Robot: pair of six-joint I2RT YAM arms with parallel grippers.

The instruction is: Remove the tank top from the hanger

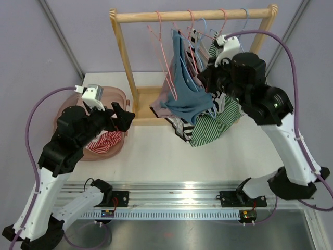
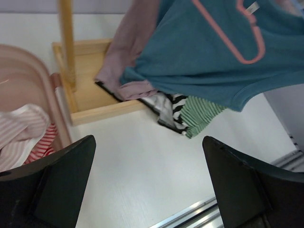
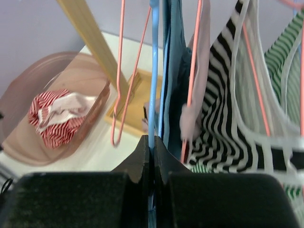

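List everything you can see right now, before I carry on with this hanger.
clothes rack: one, wooden, back of the table
hangers: several, pink and blue, on the rack's rod
teal tank top: one, hanging mid-rack
mauve top: one, beside the teal one
black-and-white striped top: one, hanging behind them
green striped top: one, green and white, right end
basket: one, pink, left of the rack
striped garment: one, red and white, in the basket
table: one, white
left hand: open, empty, near the basket
right hand: shut on a blue hanger
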